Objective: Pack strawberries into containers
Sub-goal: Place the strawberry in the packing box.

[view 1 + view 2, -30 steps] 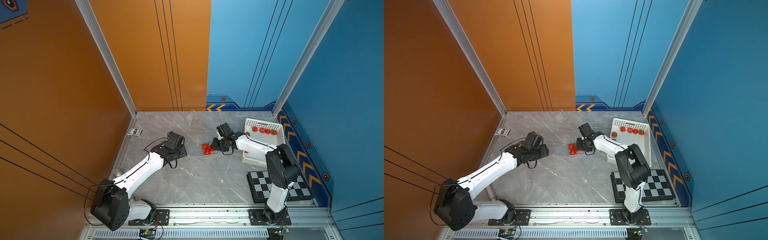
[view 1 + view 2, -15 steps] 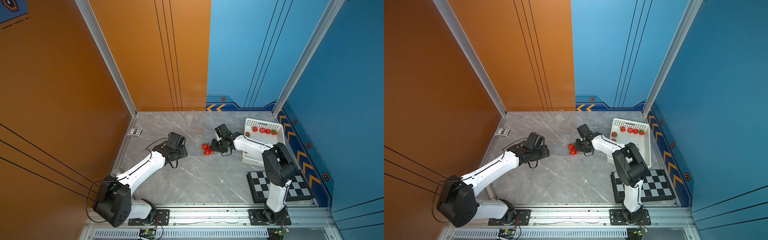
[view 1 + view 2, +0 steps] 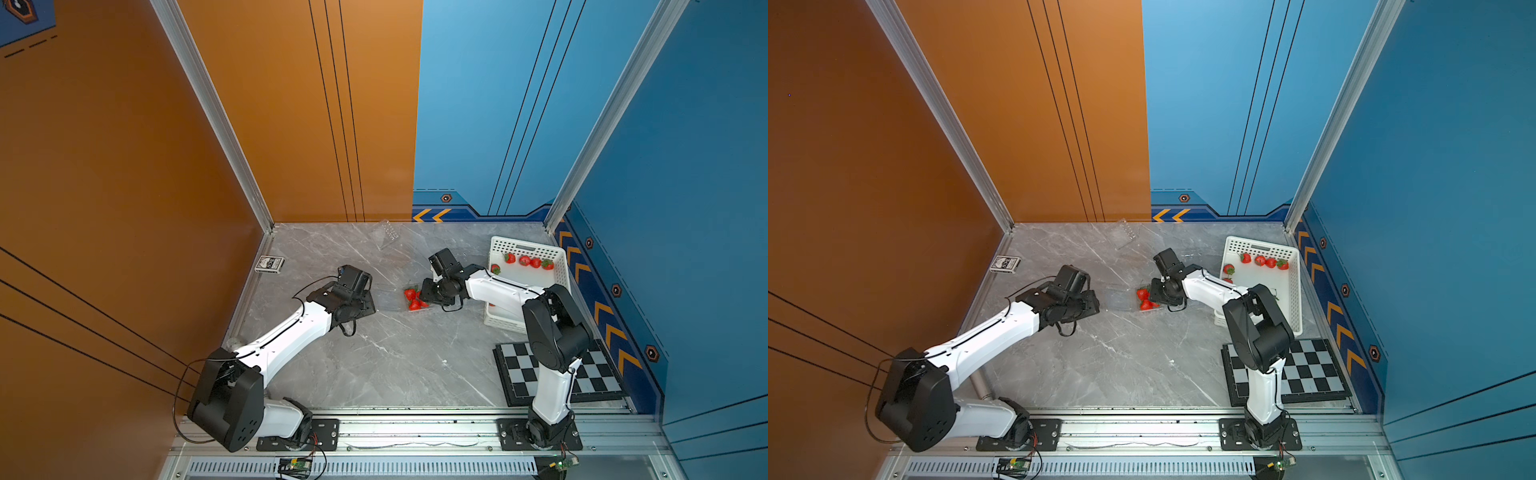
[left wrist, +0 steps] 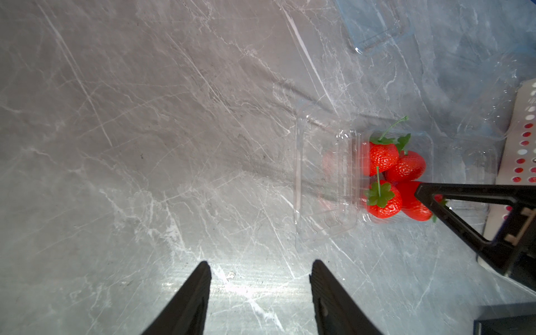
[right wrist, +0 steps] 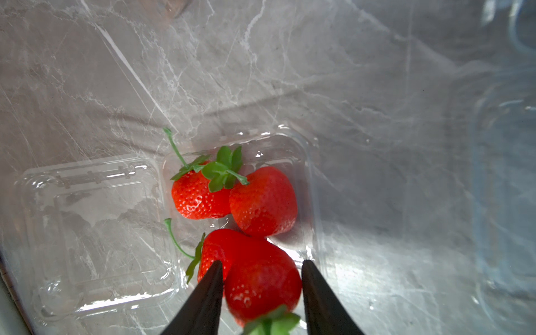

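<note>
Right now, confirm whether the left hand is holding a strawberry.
No, the left hand is open above the marble table, with nothing in it.

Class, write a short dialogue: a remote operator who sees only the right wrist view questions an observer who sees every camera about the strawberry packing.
Operator: My view shows strawberries in a clear box. Are any left to pack?
Observer: Yes. In both top views a white basket holds at least five spare strawberries.
Operator: Where is the other arm?
Observer: The left gripper is open and empty, near the box's open lid.
</note>
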